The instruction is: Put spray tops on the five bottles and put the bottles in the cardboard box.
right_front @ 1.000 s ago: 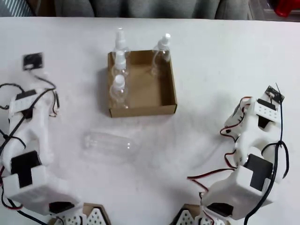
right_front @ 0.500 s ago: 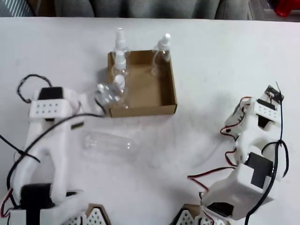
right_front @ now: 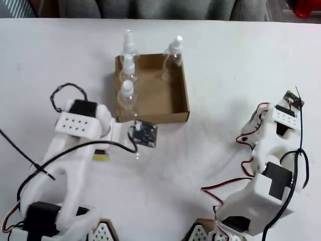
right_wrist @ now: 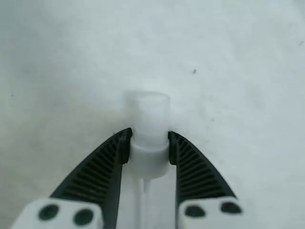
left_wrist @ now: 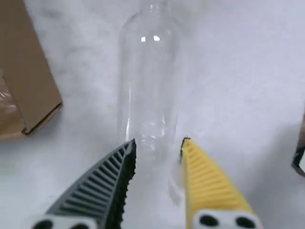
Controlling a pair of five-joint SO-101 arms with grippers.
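Left gripper (left_wrist: 157,142) is open, black finger (left_wrist: 114,176) and yellow finger (left_wrist: 205,176) spread about a bottle's width. Their tips straddle the near end of the uncapped bottle (left_wrist: 148,81); can't tell if either pad is touching it. That bottle is clear and lies flat on the counter (left_wrist: 238,71), running straight out ahead of the gripper with its narrow end pointing away. A corner of the cardboard box (left_wrist: 26,81) sits just off the black-finger side, near the bottle but apart from it. High view: the left arm (right_front: 75,145) is stretched out over the counter, its wrist right at the box's front wall. Four capped bottles (right_front: 127,95) stand upright inside the box, beyond the left gripper, three in a row along one side wall and one at the far opposite corner. Right gripper (right_wrist: 148,137) is clamped on a white spray top (right_wrist: 148,119), pads on its collar, nozzle head poking out past the fingertips, thin dip tube running back between the fingers. Right arm (right_front: 271,150) is folded back, well apart from the box.
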